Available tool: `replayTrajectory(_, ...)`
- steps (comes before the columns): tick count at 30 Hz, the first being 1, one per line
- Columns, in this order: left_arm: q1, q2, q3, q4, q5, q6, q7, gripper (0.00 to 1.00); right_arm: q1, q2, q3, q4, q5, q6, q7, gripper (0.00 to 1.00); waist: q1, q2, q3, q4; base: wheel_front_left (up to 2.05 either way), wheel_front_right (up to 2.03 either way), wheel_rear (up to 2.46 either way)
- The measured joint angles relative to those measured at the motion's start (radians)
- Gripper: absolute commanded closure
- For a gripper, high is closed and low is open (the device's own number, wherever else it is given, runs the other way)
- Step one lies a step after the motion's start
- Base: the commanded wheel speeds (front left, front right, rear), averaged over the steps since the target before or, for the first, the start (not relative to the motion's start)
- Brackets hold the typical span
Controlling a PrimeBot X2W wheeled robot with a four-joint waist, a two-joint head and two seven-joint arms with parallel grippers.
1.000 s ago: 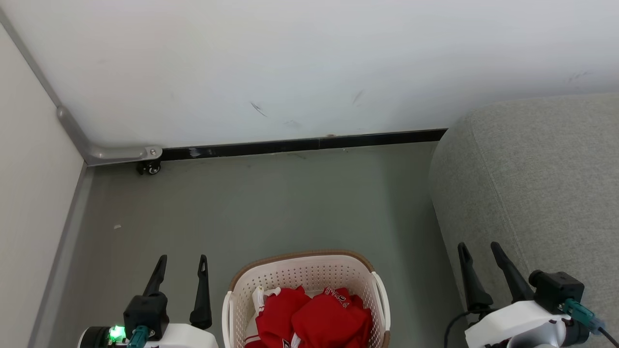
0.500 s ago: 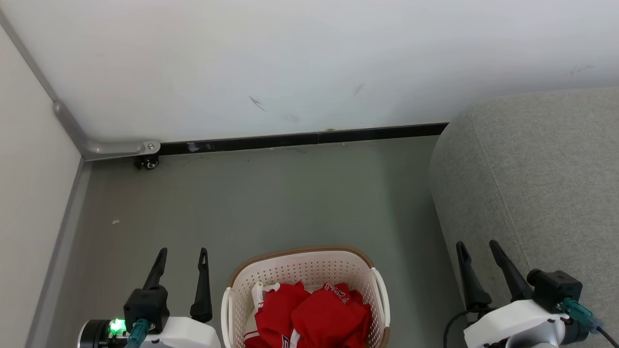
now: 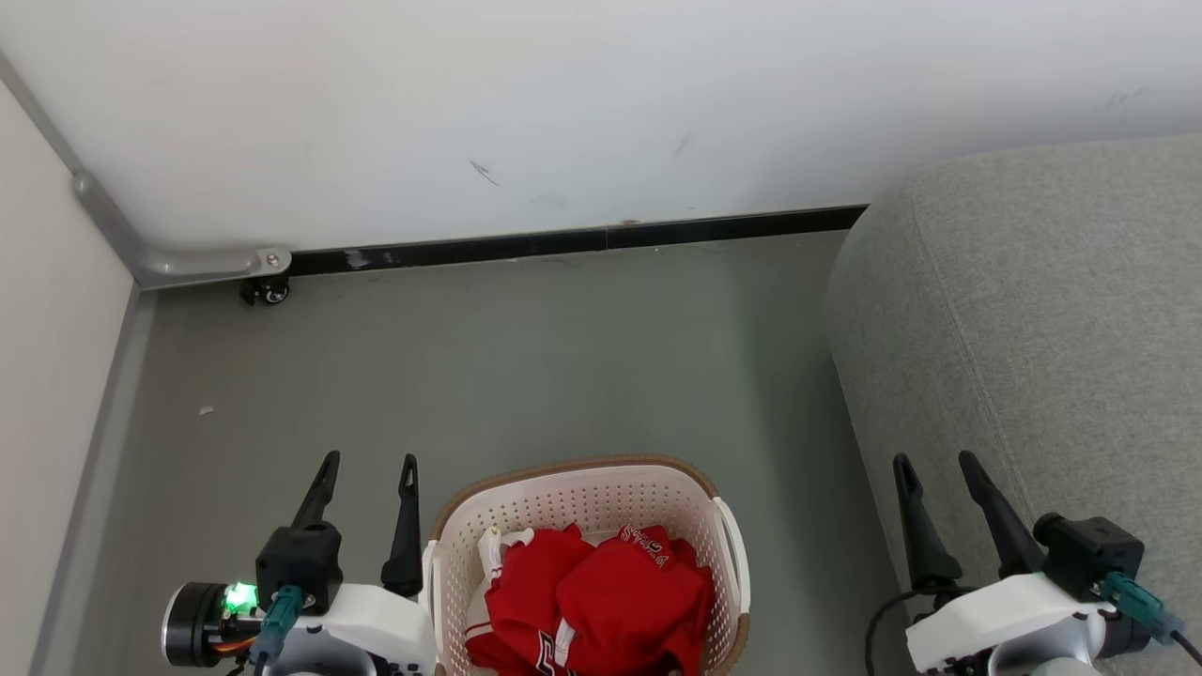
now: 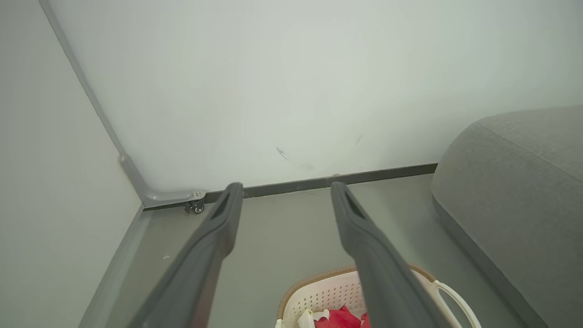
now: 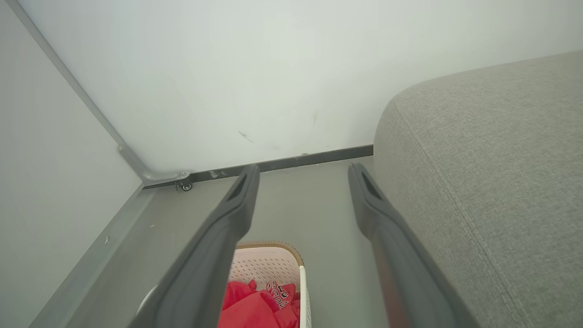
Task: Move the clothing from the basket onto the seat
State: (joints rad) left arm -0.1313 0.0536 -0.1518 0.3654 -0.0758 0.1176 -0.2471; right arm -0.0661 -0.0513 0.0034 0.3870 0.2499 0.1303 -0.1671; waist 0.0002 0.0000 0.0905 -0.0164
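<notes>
Right now the clothing (image 3: 587,610) lies bunched in the basket (image 3: 573,493), red folds with white trim and a scrap of black-and-white lettering showing. It fills the near part, and the far perforated wall is bare. The basket stands on the grey floor (image 3: 516,357) at 6 o'clock in my head view.

My left gripper (image 3: 369,460) is at the basket's 9 o'clock, just beside its left rim, with its fingers spread and empty. The clothing lies at about 4 o'clock from its tips.

My right gripper (image 3: 933,458) is at the basket's 3 o'clock, apart from it, with its fingers likewise parted and empty. The clothing lies at about 8 o'clock from it.

The seat (image 3: 1033,329) takes up the 3 o'clock side, grey with a rounded edge, and my right gripper shows against that edge. At 12 o'clock a black baseboard (image 3: 582,239) runs under the white wall (image 3: 563,94). A small caster (image 3: 268,293) sits in the corner at 10 o'clock.
</notes>
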Motion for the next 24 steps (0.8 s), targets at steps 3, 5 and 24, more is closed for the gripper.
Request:
replayTrajectory(3,-0.02,0.002,-0.006,0.02,0.007,-0.005,0.0,0.0,0.0,0.0,-0.002,-0.006,-0.001,0.0,0.0,0.0,0.0,0.0,0.015,-0.005,0.0,0.0,0.0)
replayTrajectory(5,-0.025,0.002,-0.012,0.029,0.014,-0.012,0.0,0.0,0.0,0.001,-0.007,-0.017,-0.002,0.0,0.0,0.0,0.0,0.0,0.025,-0.009,0.0,0.0,0.0)
replayTrajectory(24,-0.111,0.013,-0.045,0.166,0.048,-0.04,0.0,0.0,-0.044,0.004,-0.026,-0.09,-0.011,0.0,-0.02,0.0,0.0,0.0,0.167,-0.066,0.0,0.0,0.0)
